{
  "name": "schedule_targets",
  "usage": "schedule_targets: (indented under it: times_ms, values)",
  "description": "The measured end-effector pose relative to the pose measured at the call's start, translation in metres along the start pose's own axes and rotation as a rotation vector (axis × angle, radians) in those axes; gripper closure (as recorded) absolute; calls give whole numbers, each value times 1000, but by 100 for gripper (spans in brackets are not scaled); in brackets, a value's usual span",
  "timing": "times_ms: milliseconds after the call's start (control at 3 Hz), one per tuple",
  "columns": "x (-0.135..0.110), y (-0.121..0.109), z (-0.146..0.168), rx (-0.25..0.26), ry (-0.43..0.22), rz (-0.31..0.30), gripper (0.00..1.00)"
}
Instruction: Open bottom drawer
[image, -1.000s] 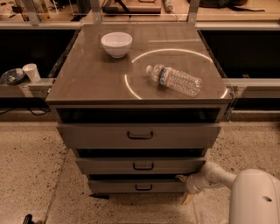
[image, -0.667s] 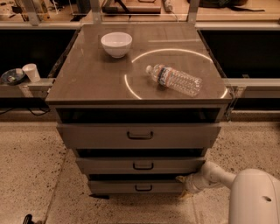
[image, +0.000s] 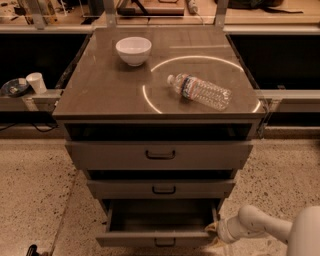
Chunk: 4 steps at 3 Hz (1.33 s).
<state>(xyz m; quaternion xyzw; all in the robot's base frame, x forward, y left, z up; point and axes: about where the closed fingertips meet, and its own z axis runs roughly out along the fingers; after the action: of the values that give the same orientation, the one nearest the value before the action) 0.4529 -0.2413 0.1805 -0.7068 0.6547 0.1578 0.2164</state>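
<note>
Bottom drawer (image: 160, 225) slid out since — end effector (image: 214, 229) at its right corner | grip: cannot tell

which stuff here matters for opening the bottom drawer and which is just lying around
For the job: bottom drawer, standing open; tool, low right at the drawer's right front corner.
Just lying about: white bowl and plastic bottle lying on its side, both on the cabinet top; paper cup on the ledge at left.

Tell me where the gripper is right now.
The gripper is at the lower right of the camera view, at the right front corner of the pulled-out bottom drawer, below the middle drawer.
</note>
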Motion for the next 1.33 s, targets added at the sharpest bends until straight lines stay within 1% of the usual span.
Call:
schedule_targets:
  times_ms: [333,667,1000,1333]
  values:
    - [6,48,-13,13,-3,32,49]
    - [3,89,-24,6,0,43,48]
    - [-10,105,-43,53,-46,42,29]
    - [-35,97,-83,153,-159,14,5]
